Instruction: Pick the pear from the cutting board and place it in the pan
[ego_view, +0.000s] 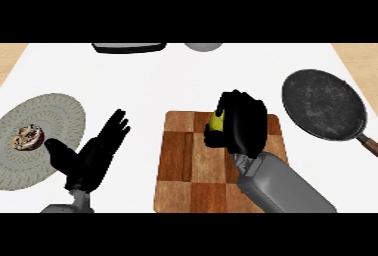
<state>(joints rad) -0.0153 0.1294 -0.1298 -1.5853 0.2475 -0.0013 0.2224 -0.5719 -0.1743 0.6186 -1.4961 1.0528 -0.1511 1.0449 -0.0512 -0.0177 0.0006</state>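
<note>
**Pear in hand over the board; the carry to the pan is where it could slip**

The right hand (240, 125) is curled round the pear (216, 120), its fingers wrapped over the top and far side so that only a yellow-green sliver of the fruit shows at the hand's left edge. Whether the pear has left the wood or rests on it cannot be told from this view. Hand and fruit sit over the far part of the cutting board (199, 170), the brown checkered slab that serves here as the landmark.

To the right of the board, and a little farther back, lies the dark pan (322, 102), its handle pointing toward the near right. The pan stands apart from the board with bare counter between.

The risks, as I judge them: a pear is round and tapered, and most of it is hidden, so the hold may sit off its widest part; a sideways swing could let it roll out onto the counter between board and pan. Carried too low, the hand could clip the pan's rim and shove the pan. Released high, the fruit may bounce or roll out.

Left of the board the left hand (92, 155) rests open, fingers up, beside a grey plate (44, 165) holding a small pastry (28, 136); it plays no part.
</note>
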